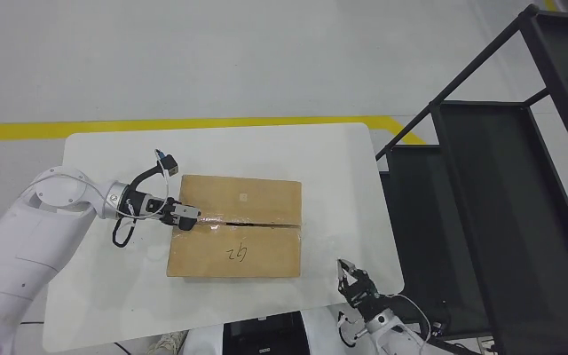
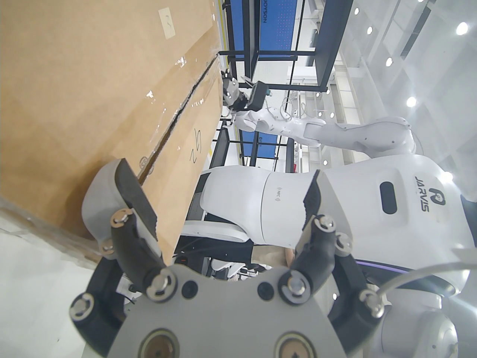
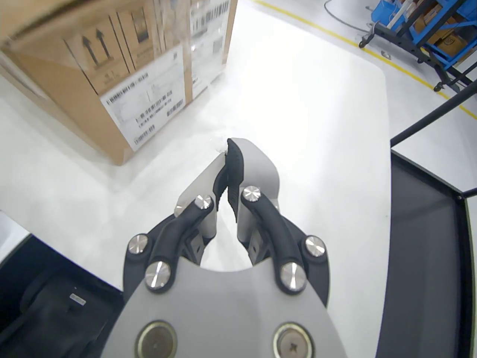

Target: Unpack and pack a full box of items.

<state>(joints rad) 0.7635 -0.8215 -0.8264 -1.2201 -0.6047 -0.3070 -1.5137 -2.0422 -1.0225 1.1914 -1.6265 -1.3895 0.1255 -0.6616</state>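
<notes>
A brown cardboard box (image 1: 238,227) lies flat on the white table (image 1: 106,293), its two top flaps down with a dark seam (image 1: 248,223) between them. My left gripper (image 1: 185,218) is open at the box's left edge, right at the seam's end; one pad (image 2: 135,195) rests on the box top (image 2: 93,76) beside the seam. My right gripper (image 1: 351,279) is shut on a thin piece of clear tape above the table's near right corner, apart from the box. In the right wrist view its closed fingertips (image 3: 228,162) hover over bare table, with the box's labelled side (image 3: 130,61) beyond.
A dark metal rack (image 1: 497,204) stands just off the table's right edge. A yellow floor line (image 1: 222,126) runs behind the table. Free table surface lies left of the box and along the front edge.
</notes>
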